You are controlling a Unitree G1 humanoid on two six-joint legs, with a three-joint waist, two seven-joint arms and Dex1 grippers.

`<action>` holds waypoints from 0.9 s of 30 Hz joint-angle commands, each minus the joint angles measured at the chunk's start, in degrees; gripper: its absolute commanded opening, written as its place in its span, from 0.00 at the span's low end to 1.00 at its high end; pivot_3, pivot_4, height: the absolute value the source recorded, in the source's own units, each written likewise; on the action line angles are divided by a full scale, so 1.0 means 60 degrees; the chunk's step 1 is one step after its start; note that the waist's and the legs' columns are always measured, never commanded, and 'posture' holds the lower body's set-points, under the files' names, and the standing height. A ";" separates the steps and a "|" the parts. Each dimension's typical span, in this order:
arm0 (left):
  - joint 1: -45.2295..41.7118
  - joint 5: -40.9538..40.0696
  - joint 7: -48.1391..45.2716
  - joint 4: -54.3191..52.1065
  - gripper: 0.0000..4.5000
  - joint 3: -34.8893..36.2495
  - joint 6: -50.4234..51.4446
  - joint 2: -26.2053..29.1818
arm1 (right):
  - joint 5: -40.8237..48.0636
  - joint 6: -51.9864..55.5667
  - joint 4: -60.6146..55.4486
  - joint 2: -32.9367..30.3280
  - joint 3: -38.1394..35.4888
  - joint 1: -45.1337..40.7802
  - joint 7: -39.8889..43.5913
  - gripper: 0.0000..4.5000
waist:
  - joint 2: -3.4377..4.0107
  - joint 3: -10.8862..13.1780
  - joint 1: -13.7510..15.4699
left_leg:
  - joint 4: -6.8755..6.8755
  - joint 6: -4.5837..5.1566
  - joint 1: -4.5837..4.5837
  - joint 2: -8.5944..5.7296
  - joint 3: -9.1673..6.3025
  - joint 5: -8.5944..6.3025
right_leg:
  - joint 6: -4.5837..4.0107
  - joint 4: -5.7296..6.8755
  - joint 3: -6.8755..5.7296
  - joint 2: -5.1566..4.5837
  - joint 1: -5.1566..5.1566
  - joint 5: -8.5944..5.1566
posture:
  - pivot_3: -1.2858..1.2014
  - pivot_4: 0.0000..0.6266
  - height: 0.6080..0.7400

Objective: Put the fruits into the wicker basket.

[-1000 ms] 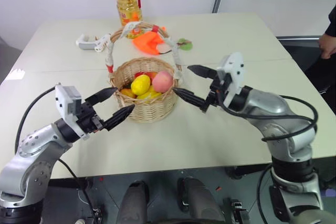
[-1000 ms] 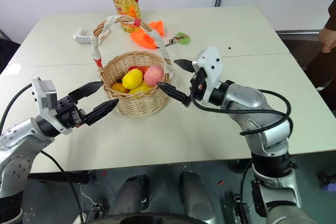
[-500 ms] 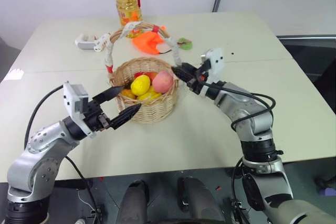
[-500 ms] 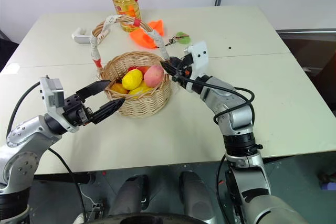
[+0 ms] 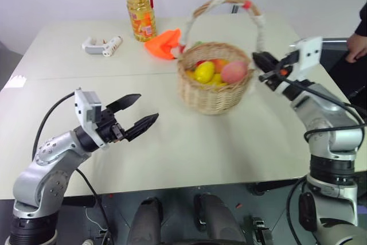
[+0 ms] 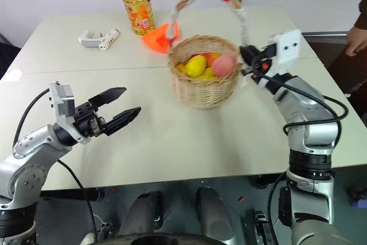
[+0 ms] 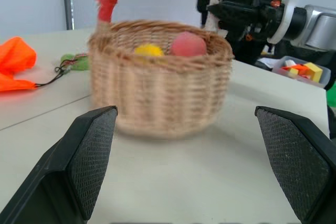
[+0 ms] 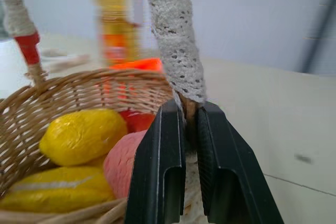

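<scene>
While the wicker basket [image 5: 215,78] stood near the middle of the counter [image 5: 172,142] a second ago, close in front of the left gripper [image 5: 135,114], it now sits well over to the right, and the head views show it dragged there as one piece with its load. The right gripper [image 8: 189,129], which a second ago was spread wide beside the basket rim, has clamped its two black fingers [image 8: 160,171] on the foot of the cloth-wrapped handle [image 5: 226,1], just where it meets the rim. The left gripper stays spread wide and empty, now well apart from the basket. Both task fruits already lie inside: one pink-red peach [image 5: 233,72] and one yellow lemon [image 5: 205,71], side by side, with one banana [image 8: 47,190] under them and a reddish fruit [image 8: 137,120] behind, probably the mango. So the putting-in looks finished, and I judge this pull as tidying or presenting the basket rather than a needed step. Counting the rest: one oil bottle [image 5: 138,4], one orange cloth [image 5: 163,44], one white tool [image 5: 102,45] on the far side of the counter, and one person's hand [image 5: 355,49] at the right edge.
</scene>
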 commanded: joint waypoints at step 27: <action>0.2553 0.2209 0.1568 0.1240 1.00 0.1579 -0.1207 -0.0297 | 0.1192 -0.1560 -0.1485 -0.1282 -0.0542 0.3639 0.3127 0.96 | 0.0007 -0.0001 -0.0039 | -0.0010 0.0007 0.0021 0.0012 0.0005 -0.0004 | 0.0030 0.0005 0.0018 0.0009 0.0004 -0.0021 | 0.52 0.24 1.00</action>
